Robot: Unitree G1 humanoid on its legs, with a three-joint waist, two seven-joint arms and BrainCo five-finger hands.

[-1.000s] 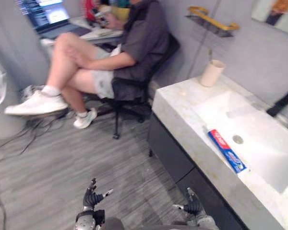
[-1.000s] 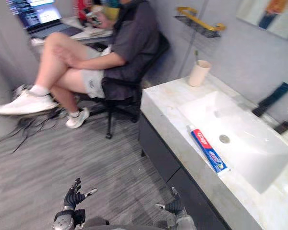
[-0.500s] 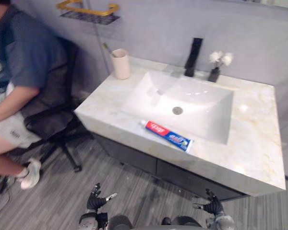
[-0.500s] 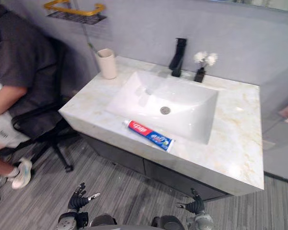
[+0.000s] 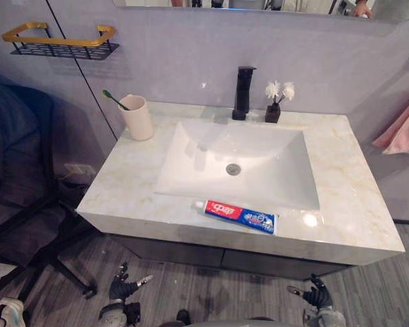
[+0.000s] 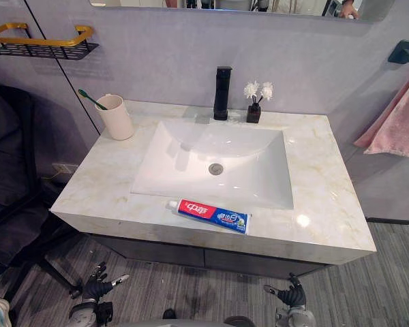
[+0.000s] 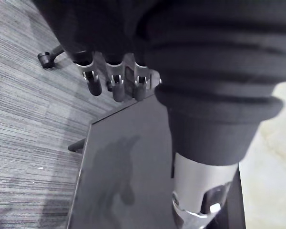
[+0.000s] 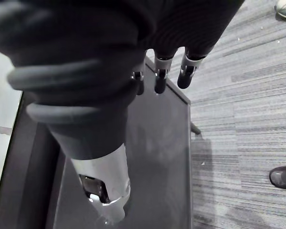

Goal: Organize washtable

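1. Left eye view now faces the worktop [image 5: 354,204] squarely. Half a second ago it saw it at an angle, and a second ago it mostly showed a seated person. The whole picture shifted, so your head turned and the things did not move.
2. The tube [image 5: 240,216] lies flat along the worktop's front edge, just in front of the basin [image 5: 191,163], about midway along.
3. The cup [image 5: 137,117] stands upright near the back left corner with the brush [image 5: 114,99] in it. The tap [image 5: 243,92] and vase [image 5: 276,102] stand on the back edge.
4. Your left hand [image 5: 123,289] and right hand [image 5: 317,294] hang low before the cabinet [image 5: 191,248], well below the worktop. On both, the fingers are apart and relaxed, holding nothing.
5. My read is that nothing is organized yet. With everything framed, the loose tube looks like your first target, so raise a hand to the front edge.
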